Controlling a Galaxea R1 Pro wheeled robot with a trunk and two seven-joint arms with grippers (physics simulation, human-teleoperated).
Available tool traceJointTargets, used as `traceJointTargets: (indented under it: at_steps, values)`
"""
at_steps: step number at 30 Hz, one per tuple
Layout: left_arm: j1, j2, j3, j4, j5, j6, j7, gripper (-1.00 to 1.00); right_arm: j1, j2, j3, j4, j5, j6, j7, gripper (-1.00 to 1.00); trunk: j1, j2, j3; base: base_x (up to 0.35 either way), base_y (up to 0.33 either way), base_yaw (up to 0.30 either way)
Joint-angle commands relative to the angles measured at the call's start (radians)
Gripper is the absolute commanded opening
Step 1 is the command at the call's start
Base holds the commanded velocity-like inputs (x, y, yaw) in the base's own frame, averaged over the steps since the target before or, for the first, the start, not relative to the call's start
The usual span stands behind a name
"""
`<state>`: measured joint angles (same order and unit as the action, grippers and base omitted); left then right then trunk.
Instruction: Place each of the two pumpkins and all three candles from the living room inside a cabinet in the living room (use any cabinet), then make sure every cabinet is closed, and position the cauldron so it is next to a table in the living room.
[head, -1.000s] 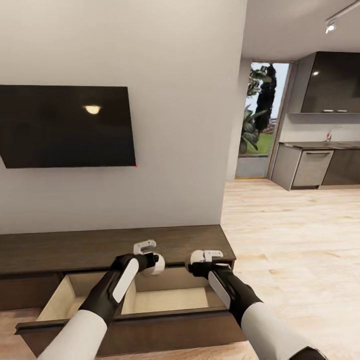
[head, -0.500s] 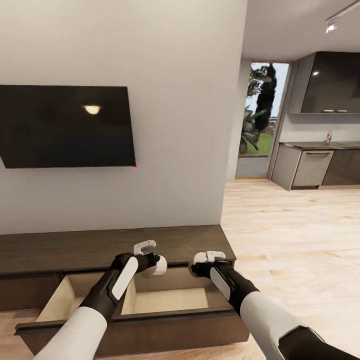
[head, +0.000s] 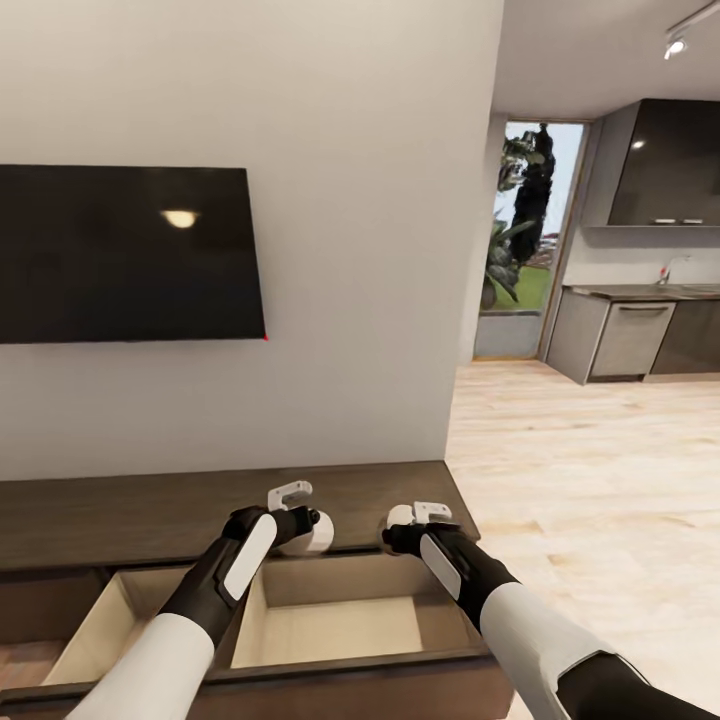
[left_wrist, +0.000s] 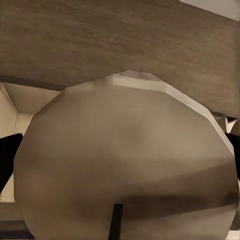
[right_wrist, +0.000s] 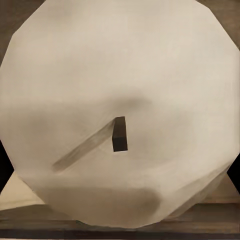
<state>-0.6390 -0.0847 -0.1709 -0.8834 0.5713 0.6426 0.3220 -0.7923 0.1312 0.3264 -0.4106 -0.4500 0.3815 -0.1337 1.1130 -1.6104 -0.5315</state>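
Two candles are in hand, one per arm. From the head view, the left claw (head: 305, 528) and right claw (head: 402, 527) hang at the back of the open drawer (head: 340, 630) of the cabinet (head: 150, 505), so the pale drawer floor lies straight below both, with nothing in the way; a TV (head: 125, 255) hangs above. Left wrist view: a tan candle (left_wrist: 125, 160) sits pinched between dark fingers (left_wrist: 9, 152), its wick end toward the camera, long axis along the claw. Right wrist view: the other candle (right_wrist: 120, 90) is likewise clamped, wick (right_wrist: 119, 134) facing out, drawer wood beneath. My judgement: either arm can release equally well.
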Motion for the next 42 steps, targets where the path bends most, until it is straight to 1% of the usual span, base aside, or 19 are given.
traceJointTargets:
  at_steps: [1, 11, 16, 18, 20, 22, 24, 26, 33, 42]
  values:
    - [-0.001, 0.0, -0.002, -0.003, 0.011, 0.002, 0.009, -1.0, -0.001, -0.001, 0.008, -0.002, -0.01, 0.004, -0.009, -1.0, 0.0, -0.001, -0.001, 0.075, 0.0, 0.0]
    - [-0.001, -0.001, -0.002, -0.007, 0.009, 0.002, 0.009, -1.0, -0.001, -0.001, 0.009, -0.003, -0.01, 0.006, -0.009, -1.0, 0.0, -0.001, -0.001, 0.012, 0.0, 0.0]
    - [-0.001, 0.0, -0.001, -0.008, 0.012, 0.003, 0.011, -1.0, -0.001, 0.0, 0.011, -0.004, -0.01, 0.019, -0.009, -1.0, 0.019, -0.036, -0.017, 0.0, 0.0, 0.0]
    - [-0.001, 0.003, -0.001, -0.008, 0.016, 0.003, 0.01, -1.0, -0.002, 0.004, 0.012, -0.004, -0.01, 0.024, -0.009, -1.0, 0.027, -0.05, -0.023, 0.0, 0.0, 0.0]
    - [-0.001, 0.007, 0.0, -0.008, 0.018, 0.004, 0.011, -1.0, -0.003, 0.007, 0.013, -0.005, -0.01, 0.046, -0.008, -1.0, 0.035, -0.064, -0.029, 0.0, 0.0, 0.0]
    - [-0.001, 0.009, 0.002, -0.007, 0.019, 0.004, 0.032, -1.0, -0.004, 0.012, 0.014, -0.008, -0.01, 0.091, -0.007, -1.0, 0.042, -0.078, -0.036, 0.0, 0.0, 0.0]
    - [-0.001, 0.008, 0.002, -0.007, 0.022, 0.005, 0.076, -1.0, -0.004, 0.015, 0.014, -0.01, -0.01, 0.12, -0.007, -1.0, 0.05, -0.092, -0.042, 0.0, 0.0, 0.0]
    - [-0.001, 0.008, 0.003, -0.006, 0.023, 0.005, 0.103, -1.0, -0.004, 0.019, 0.014, -0.011, -0.01, 0.132, -0.007, -1.0, 0.058, -0.106, -0.048, 0.0, 0.0, 0.0]
    - [-0.001, 0.005, 0.004, -0.007, 0.025, 0.005, 0.118, -1.0, -0.005, 0.032, 0.014, -0.011, -0.01, 0.149, -0.007, -1.0, 0.085, -0.155, -0.07, 0.0, 0.0, 0.0]
    - [-0.001, 0.003, 0.004, -0.008, 0.025, 0.005, 0.118, -1.0, -0.005, 0.034, 0.014, -0.011, -0.01, 0.144, -0.006, -1.0, 0.119, -0.218, -0.098, 0.0, 0.0, 0.0]
